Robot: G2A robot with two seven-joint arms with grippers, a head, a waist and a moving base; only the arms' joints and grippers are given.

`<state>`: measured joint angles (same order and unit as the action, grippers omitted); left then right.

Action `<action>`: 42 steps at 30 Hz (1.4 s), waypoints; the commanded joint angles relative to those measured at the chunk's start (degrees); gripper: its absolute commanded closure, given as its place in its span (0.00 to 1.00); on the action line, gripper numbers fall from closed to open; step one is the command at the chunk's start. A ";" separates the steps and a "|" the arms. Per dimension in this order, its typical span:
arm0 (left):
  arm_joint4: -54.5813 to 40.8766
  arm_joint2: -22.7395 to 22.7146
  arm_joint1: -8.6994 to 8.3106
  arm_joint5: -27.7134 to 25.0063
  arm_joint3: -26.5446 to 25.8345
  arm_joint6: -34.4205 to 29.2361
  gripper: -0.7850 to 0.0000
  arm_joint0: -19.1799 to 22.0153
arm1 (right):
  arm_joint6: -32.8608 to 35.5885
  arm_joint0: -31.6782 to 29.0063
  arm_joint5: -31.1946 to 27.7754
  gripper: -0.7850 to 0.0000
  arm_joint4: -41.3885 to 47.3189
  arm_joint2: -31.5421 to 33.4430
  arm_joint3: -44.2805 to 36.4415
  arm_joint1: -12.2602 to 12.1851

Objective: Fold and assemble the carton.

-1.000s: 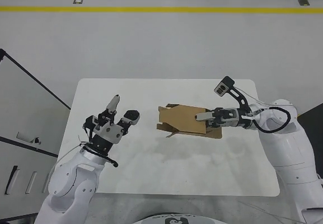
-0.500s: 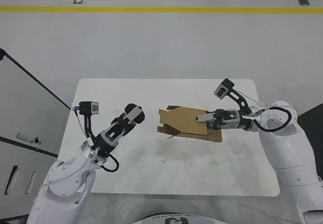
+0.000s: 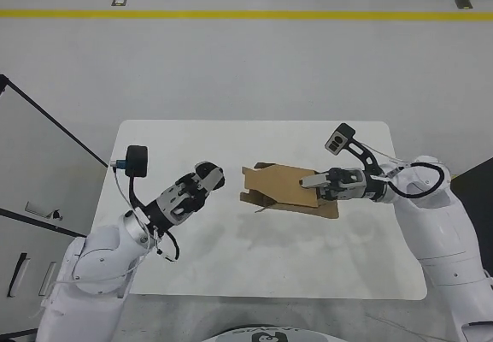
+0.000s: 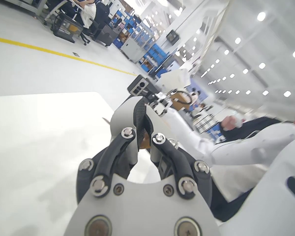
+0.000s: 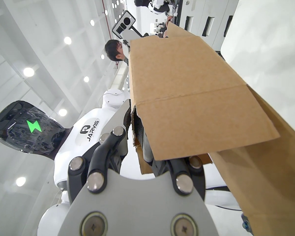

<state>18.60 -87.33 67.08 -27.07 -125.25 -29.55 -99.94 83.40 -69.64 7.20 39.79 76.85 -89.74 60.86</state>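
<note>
Pinching one end flap of the opened-out brown corrugated-cardboard carton (image 3: pixel 284 186), which is held up above the centre-right of the white counter (image 3: pixel 229 256), is the right gripper (image 3: pixel 310 180). The left gripper (image 3: pixel 210 178) hangs near the opposite end, fingers pressed together, empty. Risk: under this one-sided hold, the carton may pivot, slide or tear at the crease.

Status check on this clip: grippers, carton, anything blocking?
Right gripper shut on carton flap. Left gripper shut, empty, short of carton. Carton not yet assembled; nothing between.

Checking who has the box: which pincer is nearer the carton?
Right. The right pincer is clamped on the carton; the left pincer hangs over the table off its opposite end, not touching.
</note>
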 commanded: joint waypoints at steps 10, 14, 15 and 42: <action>10.64 -1.05 -0.16 -2.08 0.61 3.51 1.00 0.63 | 2.10 0.82 0.98 1.00 0.59 -0.28 0.89 -0.21; 14.87 -0.23 -0.38 -3.50 0.37 2.22 1.00 1.05 | 0.38 0.13 0.72 1.00 0.90 -0.62 0.17 -0.17; 15.01 -0.05 -0.47 -4.39 0.65 1.97 1.00 1.35 | 0.30 -0.01 0.74 1.00 1.03 -0.62 0.11 -0.22; 22.97 6.52 -1.58 -9.31 -0.69 2.91 1.00 4.00 | 1.99 -0.34 -1.47 1.00 -0.89 -2.99 -3.22 -0.86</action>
<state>41.44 -80.82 65.55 -36.30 -125.94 -26.62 -95.98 85.17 -69.97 5.89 38.86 73.90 -92.91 60.03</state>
